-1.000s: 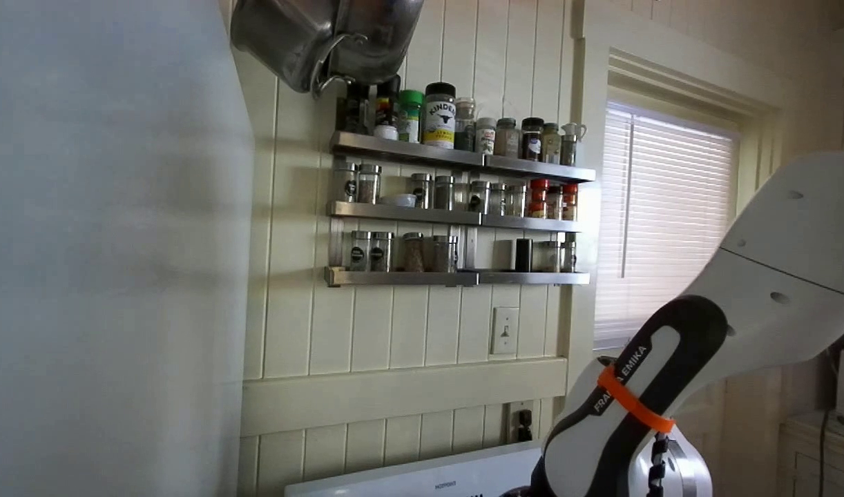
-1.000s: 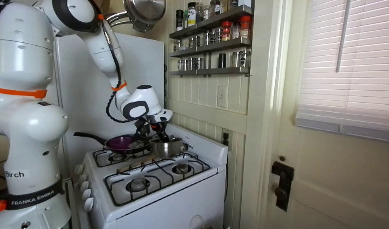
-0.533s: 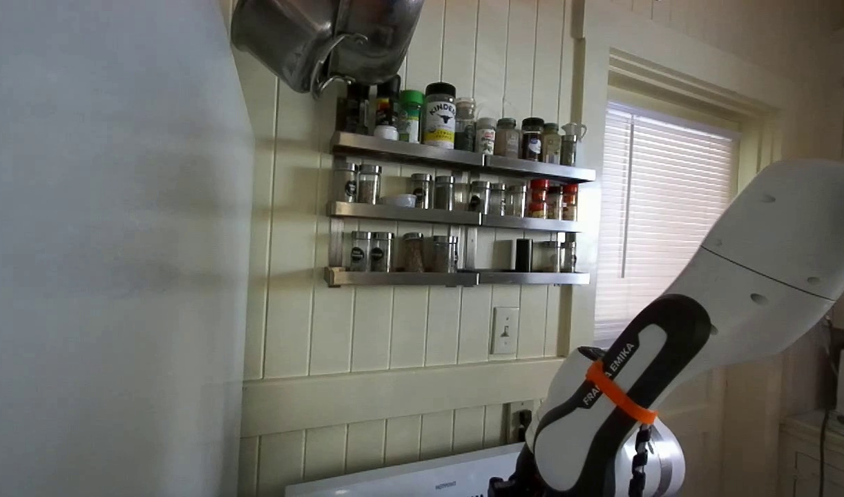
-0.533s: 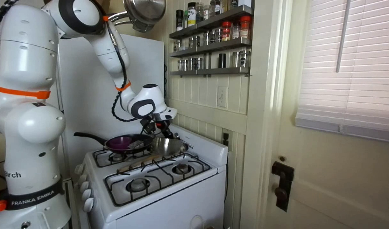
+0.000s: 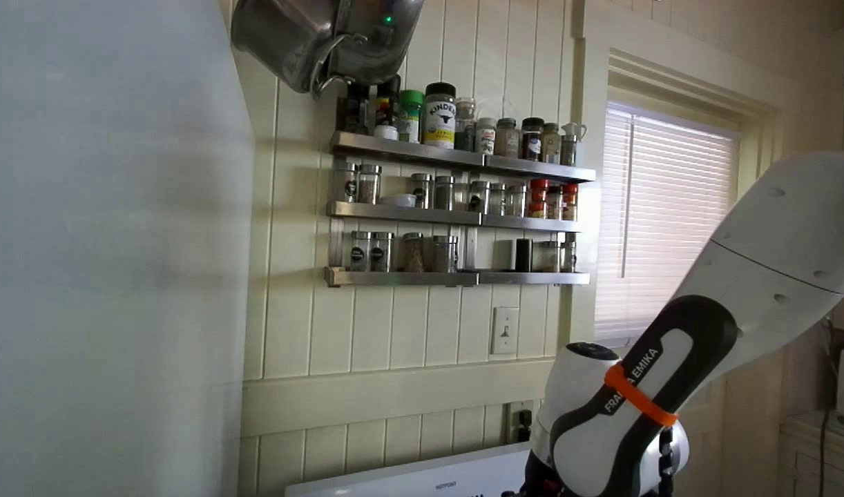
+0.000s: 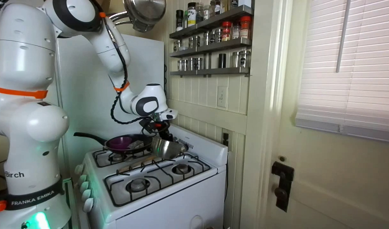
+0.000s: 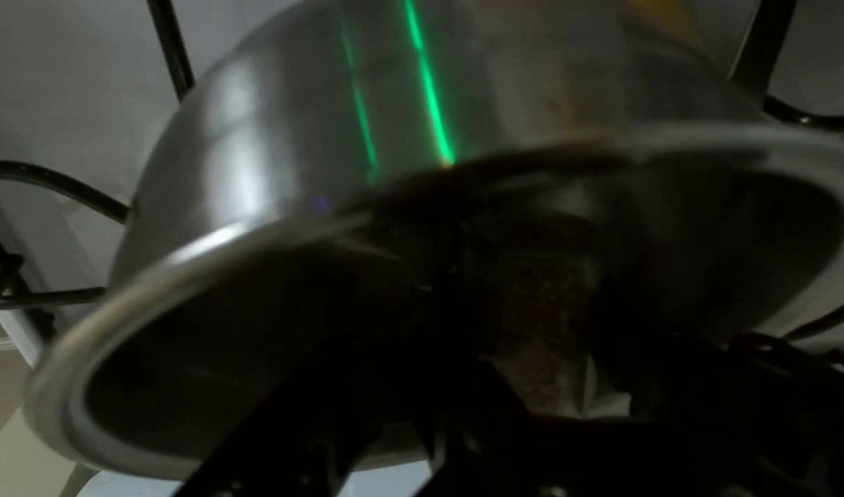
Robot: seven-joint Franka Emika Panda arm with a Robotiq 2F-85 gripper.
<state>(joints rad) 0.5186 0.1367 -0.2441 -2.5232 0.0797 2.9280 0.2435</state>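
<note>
My gripper point(image 6: 167, 136) reaches down at the mouth of a steel pot point(image 6: 166, 149) on the stove point(image 6: 169, 197). The pot is tilted, its rim lower toward the stove's back panel. In the wrist view the pot point(image 7: 291, 138) fills much of the picture with its dark opening facing me. There my gripper point(image 7: 525, 304) is very dark. Between its fingers shows a clear jar point(image 7: 546, 331) with reddish-brown contents, and the fingers appear closed on its sides. The jar's far end is lost in shadow. In an exterior view the gripper is mostly below the picture edge.
A black frying pan point(image 6: 127, 151) holding a purple bowl point(image 6: 120, 143) stands beside the pot. A wooden utensil point(image 6: 138, 164) lies on the stove. The back panel point(image 6: 207, 143) and spice shelves point(image 5: 408, 277) are behind. Pots point(image 6: 146, 12) hang above, beside a tall white surface point(image 5: 118, 241).
The wrist has turned slightly but barely moved from its place. The pot has gone from nearly upright to tilted. A green light now shines on the robot's base.
</note>
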